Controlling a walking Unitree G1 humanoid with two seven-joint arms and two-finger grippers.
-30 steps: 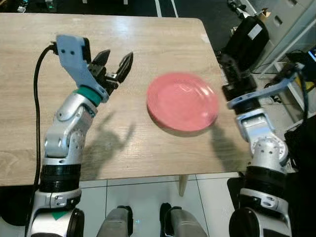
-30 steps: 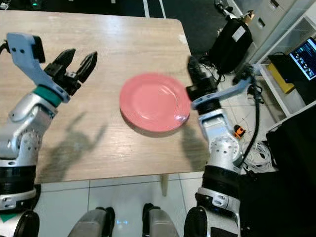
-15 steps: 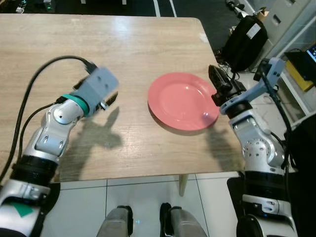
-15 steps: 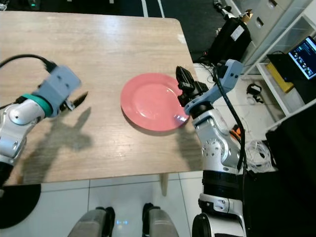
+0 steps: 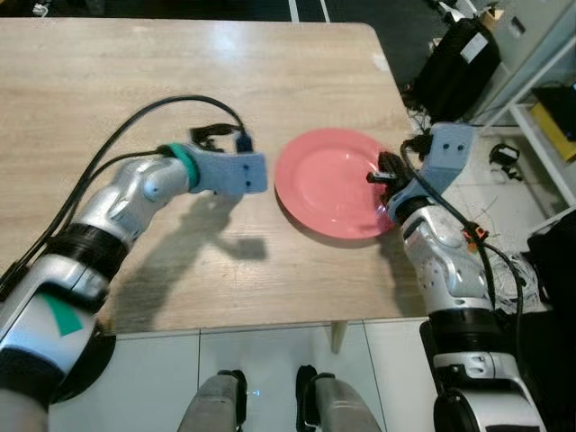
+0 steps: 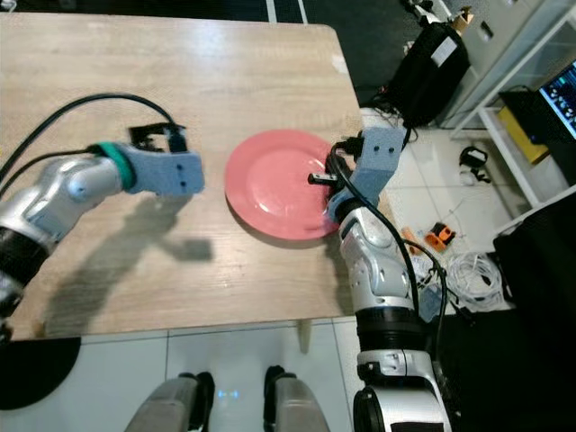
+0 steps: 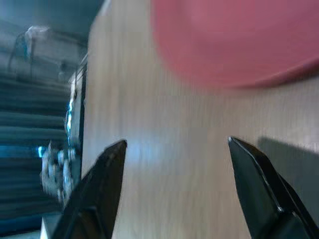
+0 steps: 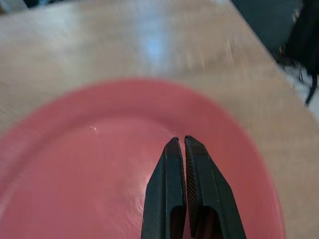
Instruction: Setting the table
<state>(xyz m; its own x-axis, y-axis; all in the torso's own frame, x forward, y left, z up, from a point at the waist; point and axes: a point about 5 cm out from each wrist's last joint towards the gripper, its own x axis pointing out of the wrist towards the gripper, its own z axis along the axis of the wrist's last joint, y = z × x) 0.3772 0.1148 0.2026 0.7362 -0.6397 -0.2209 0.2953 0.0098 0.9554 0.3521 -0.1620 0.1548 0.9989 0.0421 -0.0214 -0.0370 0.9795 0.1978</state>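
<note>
Between our two grippers lies the pink plate (image 5: 335,182), flat on the wooden table (image 5: 135,81), near the table's right edge.

Step in hand, as we judge it: positioning the plate for the place setting, with both arms brought in toward it from opposite sides.

Right gripper (image 8: 180,143): fingers pressed together, nothing between them. We see the tips just over the plate's inner surface, pointing across it from its right rim. Whether they touch the plate, we cannot tell.

Left gripper (image 7: 174,144): fingers spread wide, holding nothing. The plate sits directly ahead of the open fingers, its near rim a short way beyond the tips, with bare table between. In the head views, the blue wrist housing (image 5: 236,171) stands just beside the plate's left rim.

Next move, as we judge it: either we slide the plate with the closed right fingers, which calls for light downward pressure and a slow push, or we advance the left gripper until the rim enters the gap, then close. The rim lies low against the table, so the fingers must come in nearly level.
</note>
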